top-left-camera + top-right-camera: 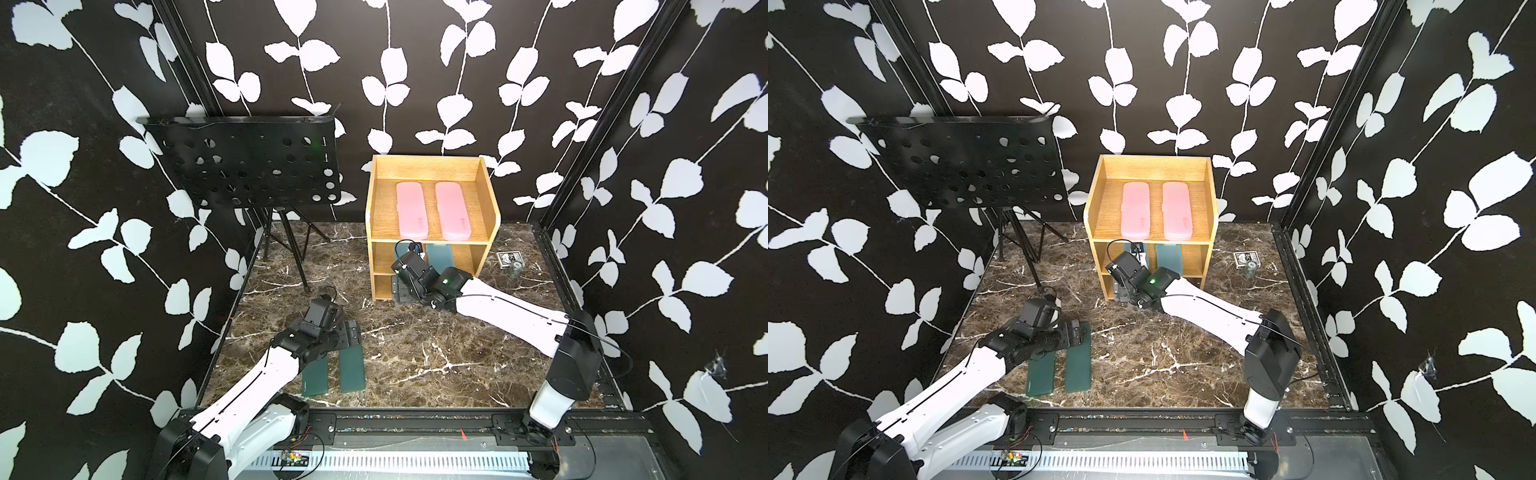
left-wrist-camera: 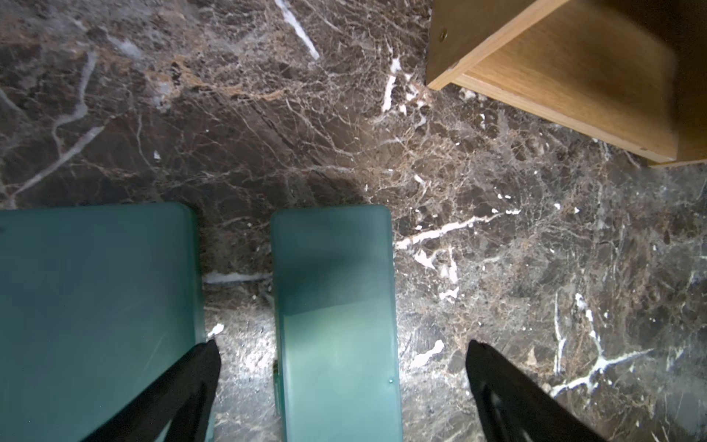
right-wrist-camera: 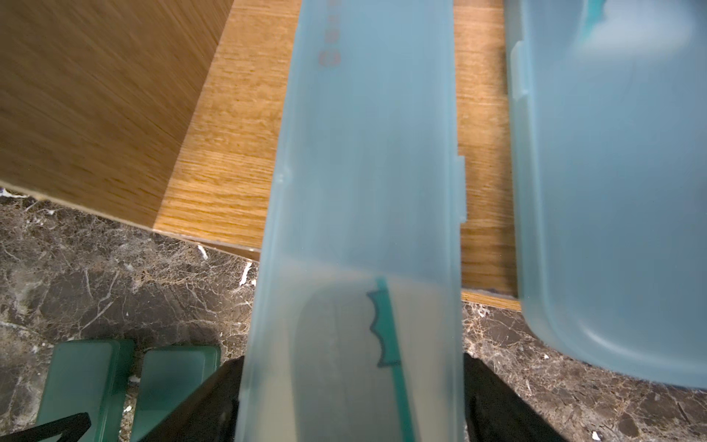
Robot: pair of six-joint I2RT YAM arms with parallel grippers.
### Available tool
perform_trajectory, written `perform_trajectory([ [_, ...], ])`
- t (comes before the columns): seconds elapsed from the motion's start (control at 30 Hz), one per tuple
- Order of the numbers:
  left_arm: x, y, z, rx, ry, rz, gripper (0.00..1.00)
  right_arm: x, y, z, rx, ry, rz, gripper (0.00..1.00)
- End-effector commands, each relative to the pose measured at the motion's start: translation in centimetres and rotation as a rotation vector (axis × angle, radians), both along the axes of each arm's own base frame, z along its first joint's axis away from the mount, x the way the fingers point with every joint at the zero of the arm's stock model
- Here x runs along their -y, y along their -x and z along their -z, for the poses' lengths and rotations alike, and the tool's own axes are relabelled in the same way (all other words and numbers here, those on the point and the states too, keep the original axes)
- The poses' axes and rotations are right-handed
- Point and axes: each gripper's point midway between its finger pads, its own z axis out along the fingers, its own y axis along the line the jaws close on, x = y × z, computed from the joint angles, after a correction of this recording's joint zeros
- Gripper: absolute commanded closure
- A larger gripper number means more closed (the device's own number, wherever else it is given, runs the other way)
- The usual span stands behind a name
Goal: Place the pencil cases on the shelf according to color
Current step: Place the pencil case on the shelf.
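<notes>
Two pink pencil cases [image 1: 410, 210] [image 1: 452, 210] lie side by side on the top tier of the wooden shelf [image 1: 492, 208]. One light blue case [image 1: 440, 257] rests in the middle tier. Beside it, my right gripper [image 3: 354, 356] is opening around a second light blue case [image 3: 363, 172]. That case's far half lies on the tier board and its near end sticks out. Two dark green cases [image 1: 316, 380] [image 1: 352, 374] lie on the floor at the front left. My left gripper [image 2: 342, 344] is open and straddles the right-hand green case [image 2: 336, 306], with gaps on both sides.
A black perforated music stand [image 1: 249, 162] on a tripod stands at the back left. A small card box [image 1: 506, 258] and a little glass [image 1: 516, 271] sit on the marble floor [image 1: 436, 353] right of the shelf. Black frame rails line the floor's edges.
</notes>
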Motion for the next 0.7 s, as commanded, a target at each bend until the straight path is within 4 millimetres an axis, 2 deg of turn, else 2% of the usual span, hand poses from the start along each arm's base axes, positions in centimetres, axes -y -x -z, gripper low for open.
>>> perform_trajectory([
  [0.0,-0.1,-0.1,-1.2,0.022,-0.016,0.022,0.01,0.5,0.6,-4.1,0.044,-0.082,-0.003,0.1],
  [0.03,-0.2,-0.1,-1.2,0.028,-0.024,0.019,0.01,0.6,0.9,-4.4,0.043,-0.103,-0.01,0.1],
  [0.07,-0.4,-0.2,-1.2,0.035,-0.03,0.016,0.01,0.4,1.2,-3.9,0.031,-0.111,-0.022,0.09],
  [0.1,-0.5,-0.1,-1.2,0.036,-0.033,0.012,0.01,0.7,1.6,-5.1,0.043,-0.145,-0.028,0.1],
  [0.13,-0.5,-0.1,-1.2,0.036,-0.034,0.009,0.01,0.9,2.0,-5.1,0.034,-0.157,-0.027,0.1],
  [0.3,-0.3,0.1,-1.1,0.03,-0.011,0.004,0.01,2.0,3.8,-4.0,-0.005,-0.163,-0.022,0.14],
  [0.37,-0.5,0.3,-0.8,0.02,-0.018,0.002,0.01,2.2,4.9,-3.7,-0.009,-0.16,-0.034,0.23],
  [0.43,-0.6,0.7,-0.6,0.0,-0.026,0.005,0.01,2.3,6.2,-3.8,-0.005,-0.156,-0.051,0.4],
  [0.53,-0.7,1.3,-0.2,-0.013,-0.019,0.004,0.01,2.5,7.8,-1.7,-0.028,-0.143,-0.065,0.59],
  [0.67,-0.3,1.6,-0.3,0.001,0.038,-0.005,0.01,1.9,8.0,0.9,-0.057,-0.146,-0.078,0.76],
])
